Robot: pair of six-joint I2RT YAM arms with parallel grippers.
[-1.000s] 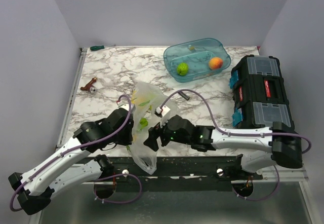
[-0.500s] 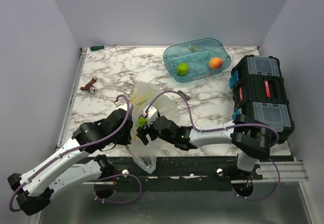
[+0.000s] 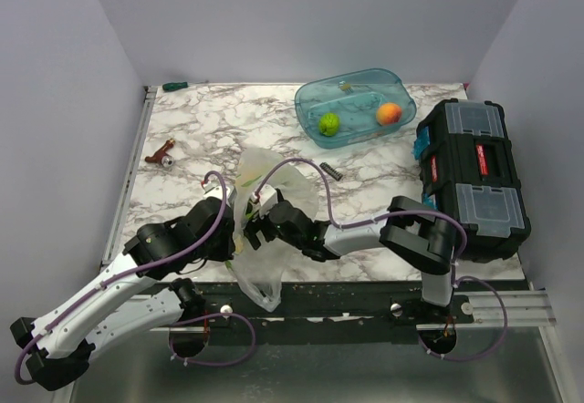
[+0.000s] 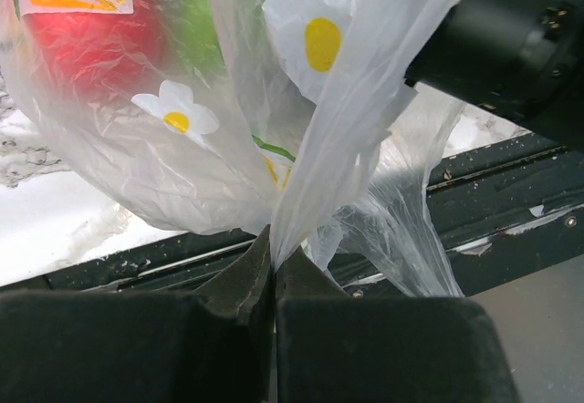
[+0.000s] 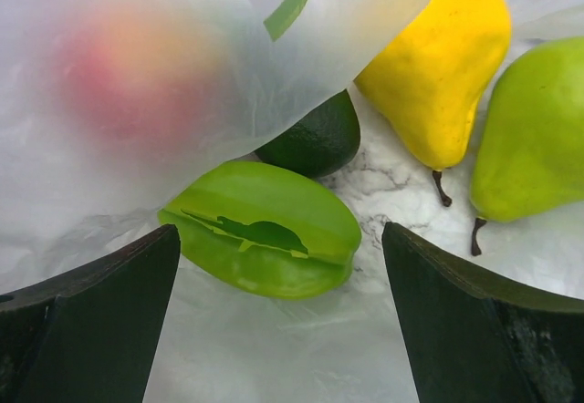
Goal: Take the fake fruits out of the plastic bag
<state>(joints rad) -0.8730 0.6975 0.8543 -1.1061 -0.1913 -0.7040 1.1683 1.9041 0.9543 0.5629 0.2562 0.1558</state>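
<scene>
Fingers [image 4: 365, 348] of the left gripper [image 4: 273, 271] are clamped on a fold of the thin see-through flower-printed plastic bag [image 4: 347, 102]. The right gripper [image 5: 278, 330] has its fingers wide apart at the bag's mouth, either side of a glossy green ridged toy fruit [image 5: 265, 239]. A dark green fruit [image 5: 315, 139], a yellow pear [image 5: 438, 66] and a green pear [image 5: 534, 139] lie just beyond, near the front edge of the white marble table [image 3: 201, 129].

Blurred red fruit [image 5: 137, 75] behind plastic bag [image 5: 356, 11] film; green pear [image 5: 534, 139] cropped at edge.

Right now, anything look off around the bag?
Yes: the plastic bag droops over the near edge of the table, pinched in the shut left gripper. The fake fruits are inside it; nothing looks spilled or damaged.
</scene>
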